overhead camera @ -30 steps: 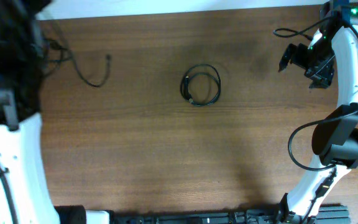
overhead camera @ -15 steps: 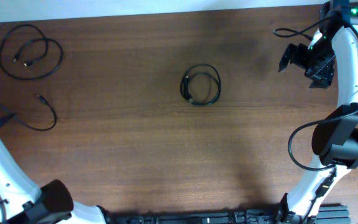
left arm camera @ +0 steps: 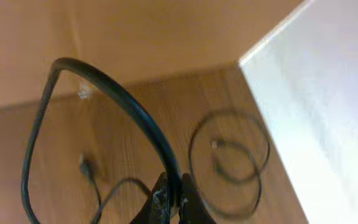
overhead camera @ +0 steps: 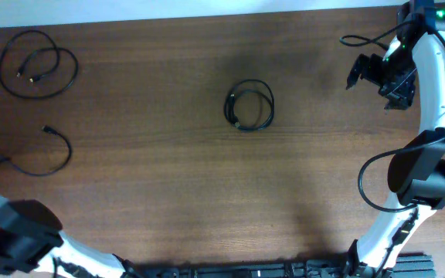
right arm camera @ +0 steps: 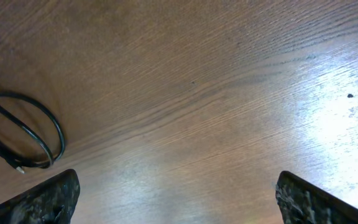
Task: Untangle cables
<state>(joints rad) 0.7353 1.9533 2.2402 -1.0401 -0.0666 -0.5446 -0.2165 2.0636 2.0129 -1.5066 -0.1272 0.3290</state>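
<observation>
Step, as judged: laying out third cord. Already apart: loop cable (overhead camera: 39, 65) top-left corner, coil (overhead camera: 250, 105) centre. Pincers: left gripper (left arm camera: 169, 202) clenched on left-edge cable (overhead camera: 68, 150); right gripper (right arm camera: 178, 196) released. Next: lower, let go.

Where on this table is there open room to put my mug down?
Widest bare wood: the lower half of the table below the coiled cable, and the stretch between that coil and the right arm. The strip between the coil and the left-hand cords is free too. Crowded: the far-left side, where a looped cable and an open cord lie.
</observation>
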